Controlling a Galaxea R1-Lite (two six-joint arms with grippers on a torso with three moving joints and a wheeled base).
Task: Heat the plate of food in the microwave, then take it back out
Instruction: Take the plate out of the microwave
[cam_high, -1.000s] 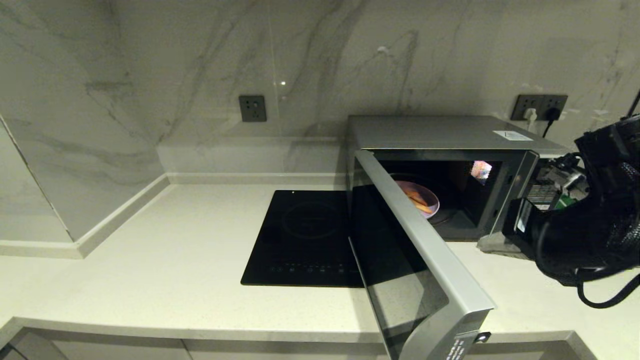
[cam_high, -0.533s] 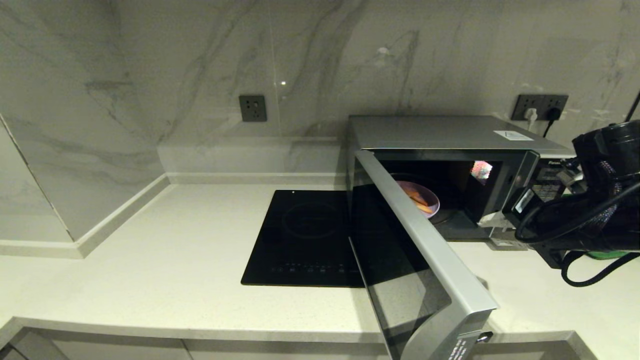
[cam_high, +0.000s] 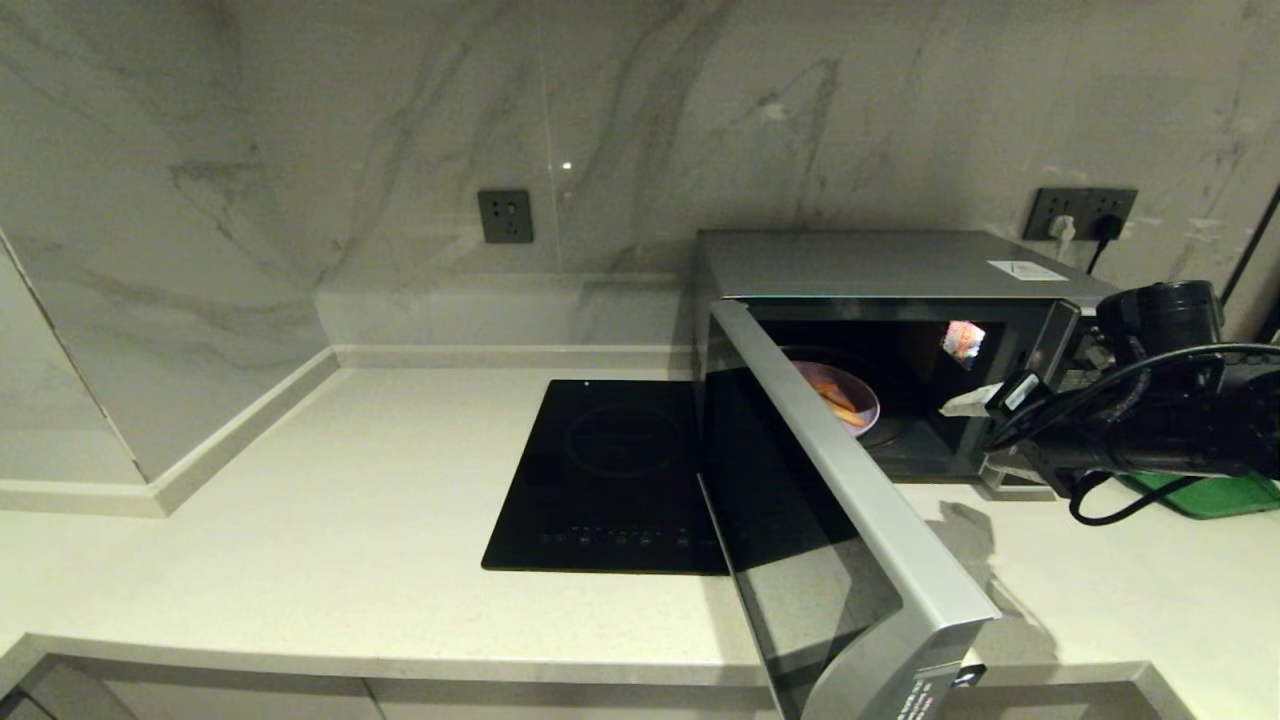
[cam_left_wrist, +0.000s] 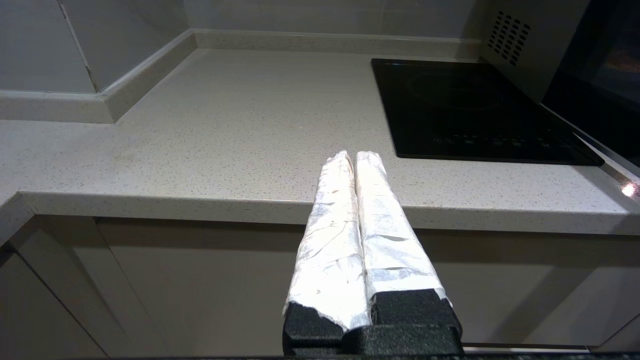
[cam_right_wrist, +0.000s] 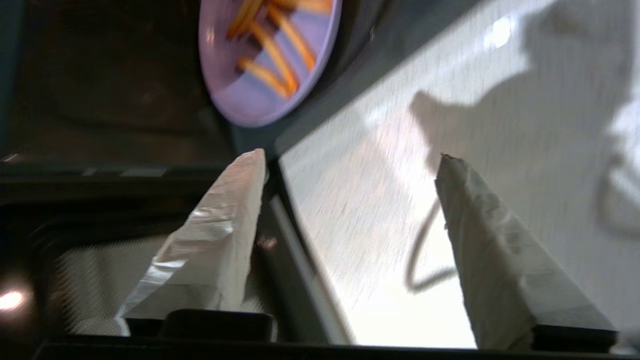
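Plate of food (cam_high: 840, 398): sits inside the microwave (cam_high: 900, 270), door swung wide open.
Right hand (cam_high: 985, 430): fingers spread apart, holding nothing, just at the oven's mouth.
Way to go: the plate lies at about 10 o'clock from this hand, deeper in.
Left hand (cam_left_wrist: 356, 162): pressed shut, empty, parked near the counter (cam_high: 300, 500) edge.
Nearer arm: the right one, I think.

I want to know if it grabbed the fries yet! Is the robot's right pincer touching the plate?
Apart. The right wrist view shows the open right pincer short of the plate of food, with dark floor between them.
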